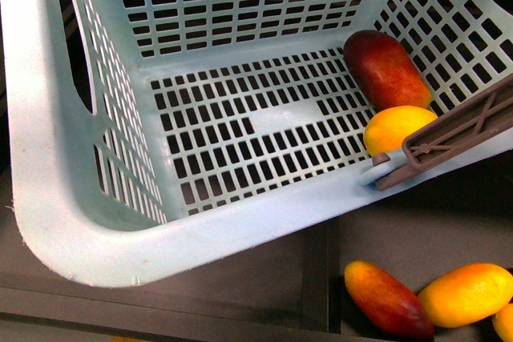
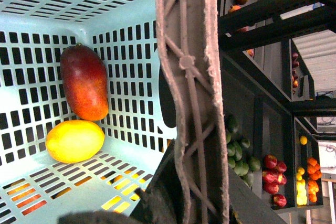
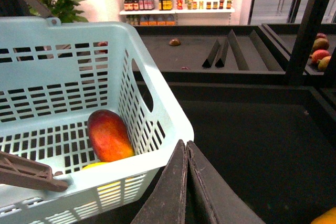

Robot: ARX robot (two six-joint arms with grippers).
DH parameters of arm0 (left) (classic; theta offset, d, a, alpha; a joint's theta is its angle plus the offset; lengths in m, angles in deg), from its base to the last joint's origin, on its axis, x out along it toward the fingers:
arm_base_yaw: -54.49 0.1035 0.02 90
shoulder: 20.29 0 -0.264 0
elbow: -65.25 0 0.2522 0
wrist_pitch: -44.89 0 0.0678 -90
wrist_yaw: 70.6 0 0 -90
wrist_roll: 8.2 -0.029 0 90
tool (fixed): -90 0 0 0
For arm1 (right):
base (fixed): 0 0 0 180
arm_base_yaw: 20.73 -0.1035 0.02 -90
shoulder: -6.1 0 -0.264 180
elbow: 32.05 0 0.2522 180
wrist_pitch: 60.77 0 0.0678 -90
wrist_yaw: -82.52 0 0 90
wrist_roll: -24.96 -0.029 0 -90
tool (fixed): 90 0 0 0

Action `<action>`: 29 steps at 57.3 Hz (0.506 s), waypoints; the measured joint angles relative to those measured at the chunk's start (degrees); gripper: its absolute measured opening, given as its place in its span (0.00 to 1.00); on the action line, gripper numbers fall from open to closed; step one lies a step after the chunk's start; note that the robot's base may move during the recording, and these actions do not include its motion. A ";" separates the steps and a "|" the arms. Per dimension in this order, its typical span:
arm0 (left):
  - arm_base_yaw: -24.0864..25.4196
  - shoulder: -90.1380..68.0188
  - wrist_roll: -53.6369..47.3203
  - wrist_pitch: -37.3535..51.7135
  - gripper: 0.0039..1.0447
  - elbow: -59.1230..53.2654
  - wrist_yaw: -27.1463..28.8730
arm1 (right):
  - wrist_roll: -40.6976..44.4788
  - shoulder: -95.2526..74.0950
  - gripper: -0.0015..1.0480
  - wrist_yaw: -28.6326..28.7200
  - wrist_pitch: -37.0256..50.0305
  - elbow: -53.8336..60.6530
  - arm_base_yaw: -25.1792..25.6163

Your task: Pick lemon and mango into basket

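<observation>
The light teal basket (image 1: 96, 222) fills the front view, tilted. Inside it, in the far right corner, lie the dark red mango (image 1: 386, 68) and the yellow lemon (image 1: 397, 128), touching. The left wrist view shows the same mango (image 2: 84, 82) above the lemon (image 2: 74, 140) on the slotted floor (image 2: 31, 93). My left gripper (image 2: 181, 203) is shut on the basket's brown handle (image 2: 189, 77). In the right wrist view my right gripper (image 3: 186, 148) is shut and empty, just outside the basket's rim (image 3: 173, 124), with the mango (image 3: 108, 135) behind the wall.
Below the basket, a dark shelf bin holds a red-orange mango (image 1: 387, 299) and a yellow mango (image 1: 465, 294). Dark shelf frames (image 2: 262, 9) with green, red and yellow fruit (image 2: 273, 177) stand beside the handle. A dark produce bin (image 3: 252, 129) lies under the right gripper.
</observation>
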 joint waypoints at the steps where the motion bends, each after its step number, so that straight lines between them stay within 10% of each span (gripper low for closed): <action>1: 0.00 0.00 0.00 0.00 0.06 0.00 0.00 | -0.02 0.70 0.02 0.00 -0.72 0.00 0.00; 23: 0.00 -0.04 0.17 0.00 0.06 0.00 -0.17 | 0.00 9.88 0.02 -0.02 -10.21 -0.02 0.00; 29: 0.00 -0.04 0.07 0.00 0.06 0.00 0.02 | 0.09 9.90 0.22 -0.04 -10.21 -0.02 0.00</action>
